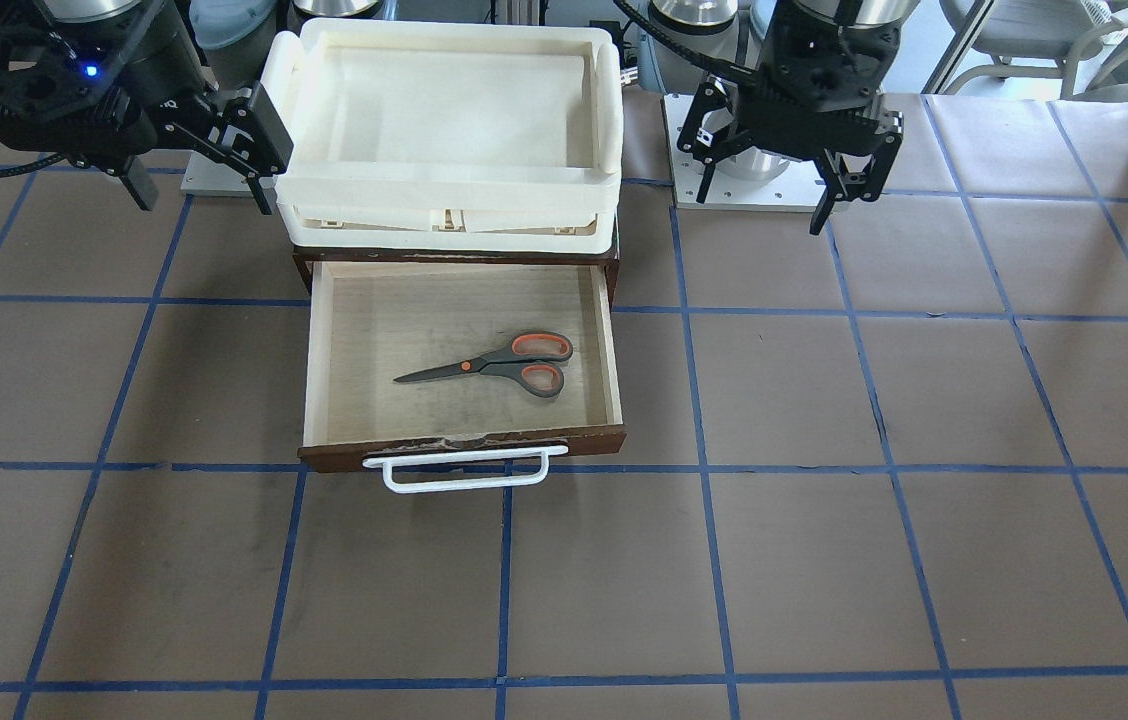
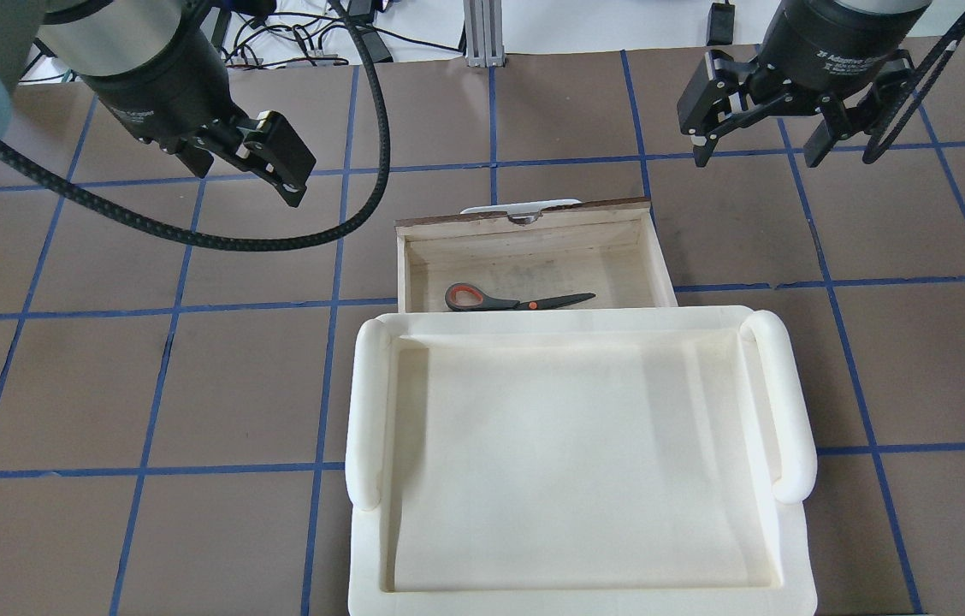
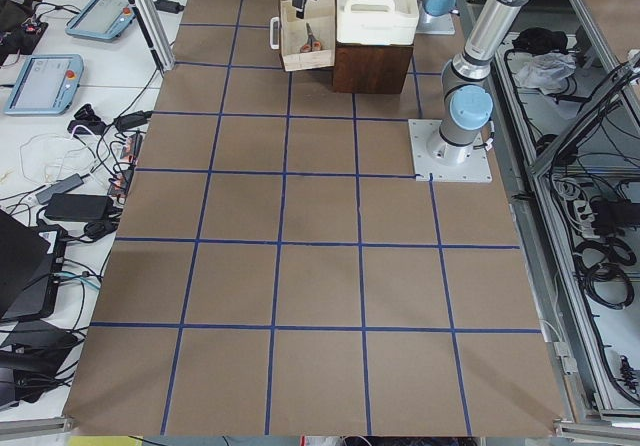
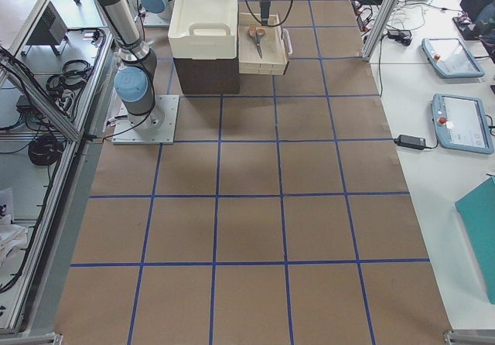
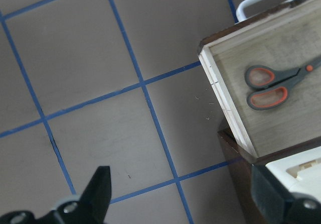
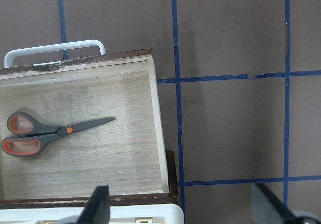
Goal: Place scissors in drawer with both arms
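The scissors [image 1: 509, 365] lie flat on the pale floor of the open drawer [image 1: 464, 447], handles toward my left side; they also show in the overhead view [image 2: 517, 301] and in both wrist views [image 5: 273, 86] [image 6: 50, 133]. My left gripper [image 2: 234, 167] [image 1: 784, 195] hangs open and empty above the table, off the drawer's left side. My right gripper [image 2: 754, 154] [image 1: 204, 175] hangs open and empty off the drawer's right side. Neither touches the drawer or the scissors.
A cream-white plastic tray [image 2: 367, 402] sits on the dark brown cabinet [image 4: 205, 74] above the drawer and hides the drawer's back part from overhead. The drawer's white bar handle [image 1: 464, 470] sticks out toward the far side. Brown table with blue grid lines [image 1: 824, 560] surrounds it.
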